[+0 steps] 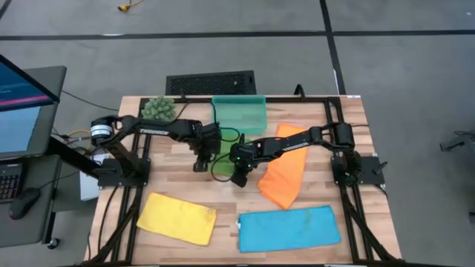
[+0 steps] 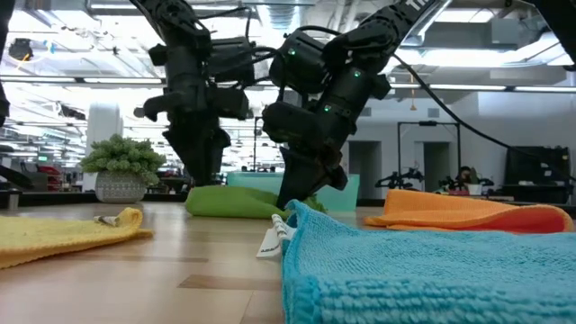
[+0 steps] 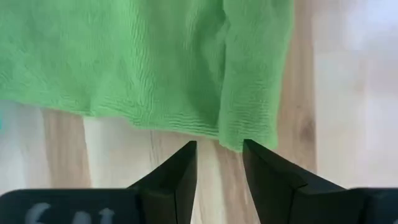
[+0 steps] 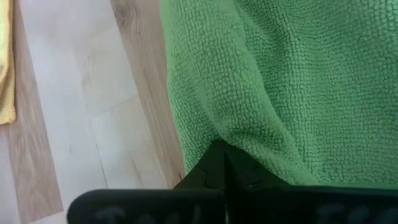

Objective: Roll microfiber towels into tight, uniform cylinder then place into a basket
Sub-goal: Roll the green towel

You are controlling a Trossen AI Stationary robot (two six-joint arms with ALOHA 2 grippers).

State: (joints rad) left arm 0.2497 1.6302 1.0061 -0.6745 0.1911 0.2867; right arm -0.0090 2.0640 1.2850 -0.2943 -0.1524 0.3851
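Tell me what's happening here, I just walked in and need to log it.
Both arms are working on the green towel in the middle of the table, just in front of the basket. The right gripper is shut on the green towel's edge, while the left gripper stands open just off its edge, holding nothing. The orange towel, yellow towel and blue towel lie flat, unrolled.

Standing on a grey floor [image 1: 415, 67] crossed by dark lines, holding up a pale wooden table [image 1: 178, 182]. Glowing at the side: a monitor [image 1: 18, 100]. Shining overhead beyond: ceiling lights [image 2: 81, 40].
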